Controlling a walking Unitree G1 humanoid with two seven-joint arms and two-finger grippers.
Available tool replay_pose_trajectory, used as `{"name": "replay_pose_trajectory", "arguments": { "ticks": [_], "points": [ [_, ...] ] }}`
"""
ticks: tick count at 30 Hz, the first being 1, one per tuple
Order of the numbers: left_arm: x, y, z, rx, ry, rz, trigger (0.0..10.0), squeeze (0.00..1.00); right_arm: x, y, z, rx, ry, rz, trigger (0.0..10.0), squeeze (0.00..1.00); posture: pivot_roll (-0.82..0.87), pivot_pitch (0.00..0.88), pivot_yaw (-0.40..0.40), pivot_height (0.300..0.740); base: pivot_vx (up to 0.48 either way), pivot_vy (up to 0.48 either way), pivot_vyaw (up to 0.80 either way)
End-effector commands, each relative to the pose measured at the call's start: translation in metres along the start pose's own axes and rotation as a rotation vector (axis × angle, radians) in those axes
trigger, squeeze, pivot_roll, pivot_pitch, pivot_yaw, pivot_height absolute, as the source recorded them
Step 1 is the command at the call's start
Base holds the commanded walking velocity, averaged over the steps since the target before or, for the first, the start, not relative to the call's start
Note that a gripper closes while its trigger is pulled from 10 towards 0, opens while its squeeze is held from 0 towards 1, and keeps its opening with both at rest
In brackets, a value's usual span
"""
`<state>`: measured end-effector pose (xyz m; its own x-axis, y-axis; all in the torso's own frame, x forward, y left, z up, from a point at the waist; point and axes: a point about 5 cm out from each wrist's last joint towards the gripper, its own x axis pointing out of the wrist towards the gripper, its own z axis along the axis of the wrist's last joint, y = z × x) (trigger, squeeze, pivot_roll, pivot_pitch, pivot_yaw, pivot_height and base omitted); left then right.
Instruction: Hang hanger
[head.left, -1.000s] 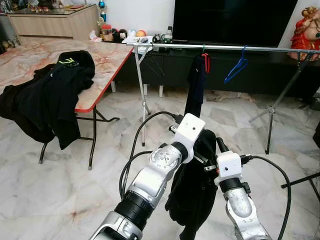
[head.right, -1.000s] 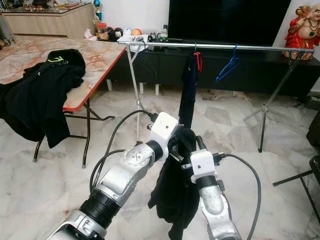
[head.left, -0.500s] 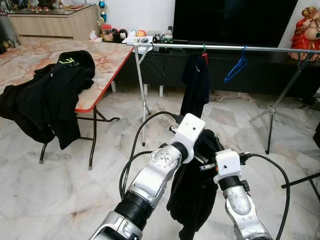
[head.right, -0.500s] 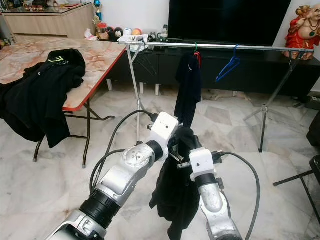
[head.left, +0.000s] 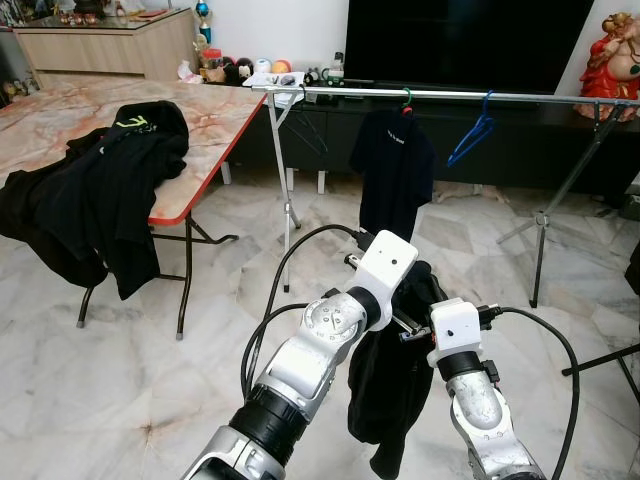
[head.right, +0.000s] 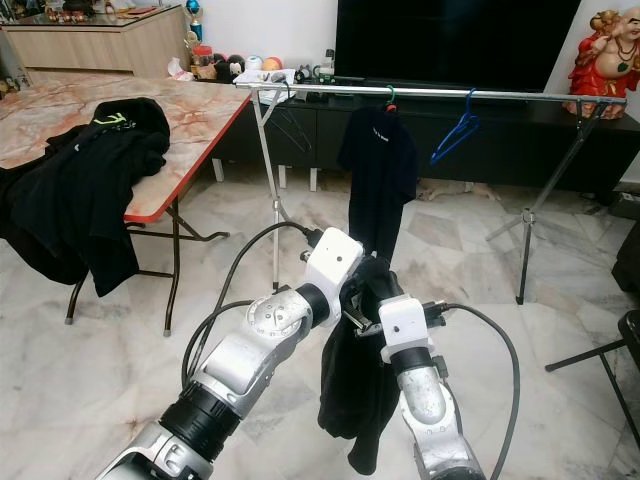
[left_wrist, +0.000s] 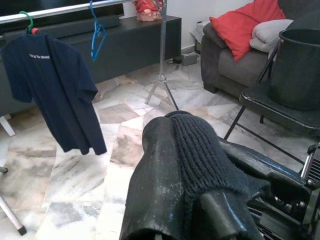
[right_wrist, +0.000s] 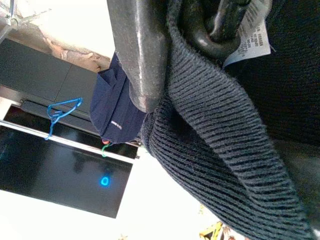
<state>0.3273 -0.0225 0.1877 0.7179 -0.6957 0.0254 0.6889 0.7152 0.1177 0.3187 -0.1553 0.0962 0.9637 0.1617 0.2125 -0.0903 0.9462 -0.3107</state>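
Both grippers, left gripper (head.left: 418, 290) and right gripper (head.left: 425, 300), stay clamped on the dark knit garment (head.left: 390, 385) dangling between them near the floor. On the rail (head.left: 450, 95), the navy T-shirt (head.left: 393, 170) on its green hanger (head.left: 406, 97) has swung round to face us, beside the blue hanger (head.left: 472, 135).

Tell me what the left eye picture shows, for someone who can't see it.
Both robot grippers, left and right, hold up a dark garment. Behind, a navy T-shirt and a blue hanger hang on a metal rail.
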Motion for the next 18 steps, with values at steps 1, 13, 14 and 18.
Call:
{"name": "replay_pose_trajectory", "arguments": {
  "ticks": [1, 13, 14, 18],
  "points": [
    [0.003, -0.014, 0.013, -0.003, -0.053, -0.059, 0.0, 0.00, 0.001, -0.004, -0.004, -0.001, 0.036, -0.021, 0.0, 0.00, 0.07, 0.012, -0.014, 0.740, 0.000, 0.000, 0.00],
    [-0.004, -0.001, -0.002, 0.106, 0.000, -0.053, 10.0, 1.00, 0.003, -0.004, -0.003, 0.018, 0.040, -0.013, 0.0, 0.00, 0.06, 0.014, -0.013, 0.740, 0.000, 0.000, 0.00],
    [-0.005, 0.000, -0.003, 0.122, 0.007, -0.057, 10.0, 1.00, 0.003, -0.004, -0.004, 0.020, 0.047, -0.005, 0.0, 0.00, 0.06, 0.014, -0.013, 0.740, 0.000, 0.000, 0.00],
    [-0.009, 0.008, -0.007, 0.129, 0.025, -0.060, 10.0, 1.00, 0.000, 0.005, -0.010, 0.036, 0.085, 0.069, 0.0, 0.00, 0.06, 0.014, -0.013, 0.740, 0.000, 0.000, 0.00]
  ]
}}
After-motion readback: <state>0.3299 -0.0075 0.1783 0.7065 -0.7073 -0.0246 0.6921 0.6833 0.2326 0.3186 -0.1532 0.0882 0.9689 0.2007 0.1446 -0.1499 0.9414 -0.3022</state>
